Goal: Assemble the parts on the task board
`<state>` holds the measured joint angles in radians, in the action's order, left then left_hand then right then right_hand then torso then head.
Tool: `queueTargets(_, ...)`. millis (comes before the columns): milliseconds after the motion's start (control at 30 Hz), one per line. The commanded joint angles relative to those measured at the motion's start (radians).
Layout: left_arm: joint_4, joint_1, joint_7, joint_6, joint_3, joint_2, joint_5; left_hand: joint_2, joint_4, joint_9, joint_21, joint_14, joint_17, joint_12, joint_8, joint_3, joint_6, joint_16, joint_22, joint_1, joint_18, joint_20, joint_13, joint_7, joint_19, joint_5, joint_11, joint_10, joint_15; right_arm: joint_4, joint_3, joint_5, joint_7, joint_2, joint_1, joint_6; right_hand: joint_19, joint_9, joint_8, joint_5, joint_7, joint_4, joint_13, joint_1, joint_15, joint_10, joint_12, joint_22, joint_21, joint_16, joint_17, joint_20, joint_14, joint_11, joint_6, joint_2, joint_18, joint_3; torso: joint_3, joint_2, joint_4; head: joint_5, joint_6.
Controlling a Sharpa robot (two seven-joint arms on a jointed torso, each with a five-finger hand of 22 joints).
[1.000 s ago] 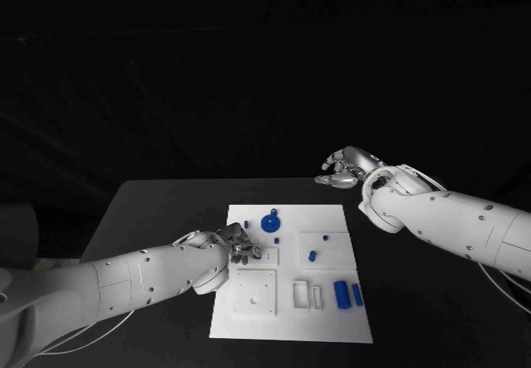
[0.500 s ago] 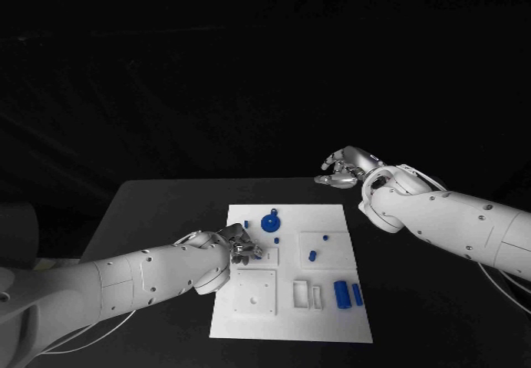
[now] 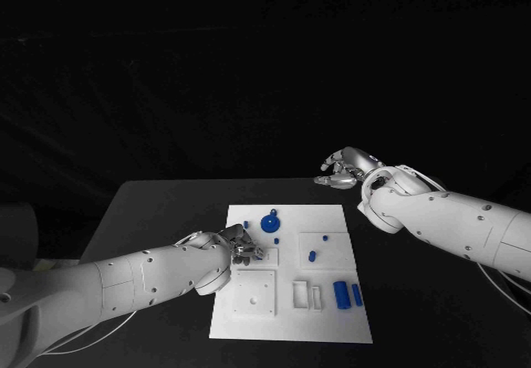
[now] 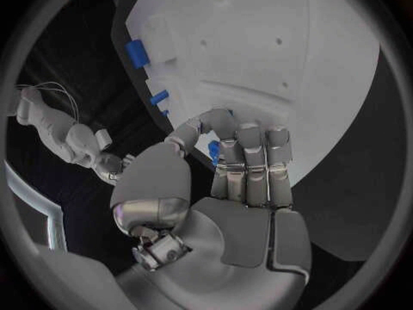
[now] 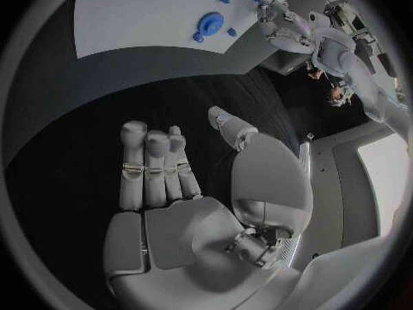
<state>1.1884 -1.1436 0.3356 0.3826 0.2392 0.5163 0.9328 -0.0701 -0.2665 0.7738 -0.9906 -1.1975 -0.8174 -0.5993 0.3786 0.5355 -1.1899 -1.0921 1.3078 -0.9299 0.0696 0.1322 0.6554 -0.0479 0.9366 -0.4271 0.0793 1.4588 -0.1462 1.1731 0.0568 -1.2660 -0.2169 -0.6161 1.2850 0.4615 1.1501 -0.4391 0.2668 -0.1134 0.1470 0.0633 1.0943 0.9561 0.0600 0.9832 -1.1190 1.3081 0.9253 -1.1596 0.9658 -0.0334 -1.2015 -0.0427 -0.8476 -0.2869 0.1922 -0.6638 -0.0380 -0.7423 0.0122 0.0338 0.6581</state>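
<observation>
- Head view: the left robot hand (image 3: 238,245) sits over the task board (image 3: 290,322) at its left edge, fingers curled on a small blue part; the hold itself is hard to see from here. From this hand, the blue disc part (image 3: 270,224) lies near at 1 o'clock, the small blue peg (image 3: 313,256) at 3 o'clock, and the two blue cylinders (image 3: 346,294) well apart at 4 o'clock. Risk: a tilted part could jam at its seat, or the fingers could knock neighbouring pieces.
- Head view, continued: the right robot hand (image 3: 345,168) hangs beyond the board's far right corner, above the counter (image 3: 155,207), fingers loosely curled, holding nothing.
- Left wrist view: the left robot hand (image 4: 233,165) pinches a small blue part (image 4: 213,151) between thumb and fingertips, close over the board. Risk: so slight a grip may slip.
- Right wrist view: the right robot hand (image 5: 185,179) has its fingers apart and is empty, well clear of the board (image 5: 129,14).
</observation>
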Motion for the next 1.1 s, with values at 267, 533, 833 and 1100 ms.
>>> queueTargets(267,-0.007,0.001,0.022,-0.013,0.000,0.002,0.004,0.012,0.035,0.005,0.001,0.018,0.019,-0.007,-0.020,0.021,-0.012,-0.009,0.016,-0.026,-0.018,0.099,0.001,0.036,-0.005,0.212,0.011,-0.045,-0.002,0.004,0.000,-0.003,0.003,-0.001,0.000,-0.015,0.006,-0.001,0.004,-0.003,0.009,-0.006,-0.002,-0.002,0.006,-0.005,-0.004,0.006,-0.006,0.002,-0.002,-0.003,0.001,-0.001,-0.002,0.004,0.070,-0.001,0.0011,0.000,0.0003,-0.002,0.001)
queueTargets(533,-0.008,0.001,0.019,-0.006,0.000,0.002,0.001,0.012,0.048,0.005,0.002,0.024,0.024,-0.013,-0.028,0.022,-0.002,-0.014,0.017,-0.029,-0.020,0.100,0.003,0.033,-0.007,0.270,0.010,-0.052,-0.003,0.004,0.000,-0.003,0.004,-0.001,0.000,-0.015,0.006,-0.001,0.004,-0.003,0.009,-0.007,-0.003,-0.003,0.006,-0.006,-0.004,0.006,-0.006,0.001,-0.002,-0.003,0.001,-0.001,-0.002,0.004,0.070,-0.001,0.0016,0.000,0.0008,-0.004,0.001)
queueTargets(833,-0.006,0.001,0.016,0.001,0.000,0.007,-0.004,0.008,0.055,0.002,0.004,0.029,0.029,-0.016,-0.042,0.024,0.015,-0.017,0.017,-0.033,-0.020,0.101,0.004,0.028,-0.011,0.287,0.006,-0.059,-0.003,0.003,0.000,-0.003,0.003,-0.001,0.000,-0.015,0.006,-0.001,0.004,-0.004,0.009,-0.008,-0.003,-0.004,0.006,-0.006,-0.005,0.006,-0.006,0.001,-0.002,-0.003,0.001,-0.001,-0.002,0.004,0.070,-0.001,0.0017,0.000,0.0006,-0.005,0.001)
queueTargets(1100,-0.005,0.001,0.010,0.004,0.000,0.010,-0.023,0.016,0.059,-0.001,0.005,0.033,0.032,-0.020,-0.056,0.027,0.035,-0.019,0.017,-0.037,-0.022,0.101,0.006,0.021,-0.013,0.280,0.001,-0.063,-0.002,0.003,0.000,-0.003,0.003,-0.002,-0.001,-0.016,0.006,-0.001,0.004,-0.004,0.009,-0.008,-0.004,-0.004,0.006,-0.006,-0.005,0.006,-0.007,0.001,-0.002,-0.003,0.001,-0.001,-0.002,0.004,0.070,0.000,0.0009,0.000,0.0010,-0.004,0.000)
